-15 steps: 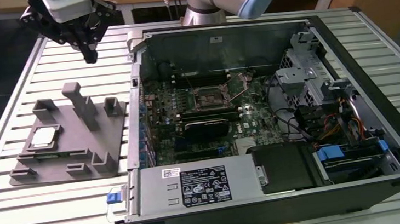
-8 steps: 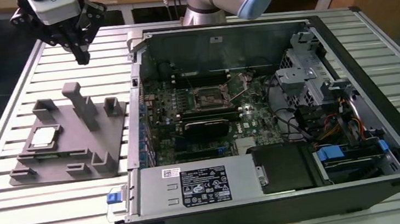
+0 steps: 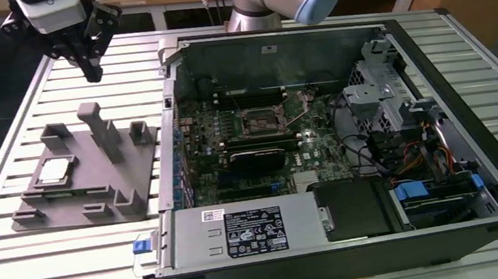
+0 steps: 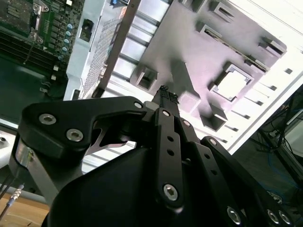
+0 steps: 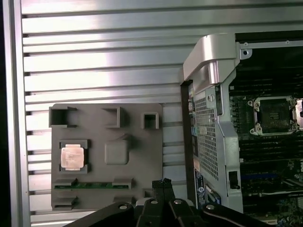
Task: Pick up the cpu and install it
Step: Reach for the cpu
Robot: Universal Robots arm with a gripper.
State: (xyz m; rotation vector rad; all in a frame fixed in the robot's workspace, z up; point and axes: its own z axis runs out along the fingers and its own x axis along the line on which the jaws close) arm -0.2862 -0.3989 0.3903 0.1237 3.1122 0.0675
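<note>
Above the slatted aluminium table (image 3: 60, 264), the black two-fingered gripper (image 3: 92, 74) is held in the air with its tips pointed downward. In both wrist views its fingertips (image 4: 165, 94) are seen pressed together, and nothing is gripped between them (image 5: 163, 182).

Below the gripper, and nearest to it, a grey plastic fixture plate with upright posts (image 3: 98, 191) is laid flat on the table; no part of it is touched by the fingers. The small square cpu with the silvery-white metal top and thin tan rim (image 3: 54, 172) is seated flat in a square recess of that plate, well apart from the fingertips and lower than they are. It is seen in the same recess in both wrist views (image 4: 232, 84) (image 5: 72, 157), on the part of the plate turned away from the computer. A thin green strip of circuit board (image 5: 92, 185) is set in a slot just beside the cpu's recess.

Farther from the gripper, towards the exterior view's right, an open black and silver desktop computer case (image 3: 463, 84) is laid on its side, just beside the plate. Inside it a green motherboard (image 3: 221, 132) is exposed, and a square metal-framed socket (image 3: 259, 120) is mounted on it.
</note>
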